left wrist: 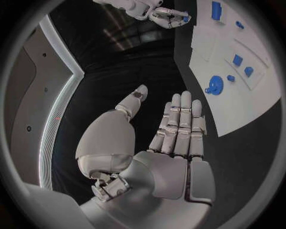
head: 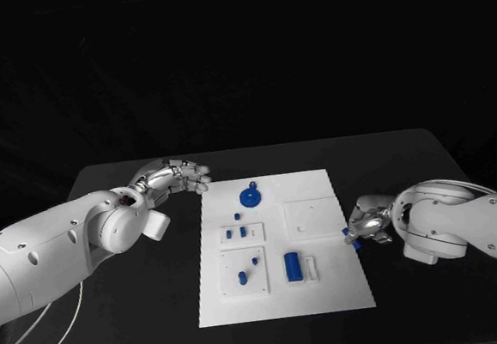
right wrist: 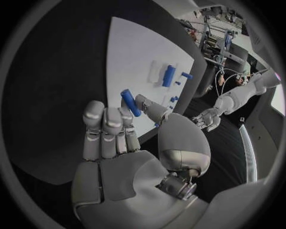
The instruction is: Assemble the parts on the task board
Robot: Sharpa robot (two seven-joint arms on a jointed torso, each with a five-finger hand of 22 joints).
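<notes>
Black cloth covers the table and the backdrop behind it, but the table's far edge is easy to separate from the darkness. At the table's middle the white task board is laid, and the blue parts are seen on it: a gear-shaped piece near the far end, a long blue block near the robot's end, and several small pegs between, too small to be told apart in shape. The left hand is held over the bare table just beside the board's far left corner; in its wrist view the fingers are seen straight and side by side with the thumb apart, and nothing is held. The right hand is kept at the board's right edge, and a short blue peg is pinched between thumb and fingertips. In the head view that peg is mostly hidden by the fingers; a mere blue speck is made out
</notes>
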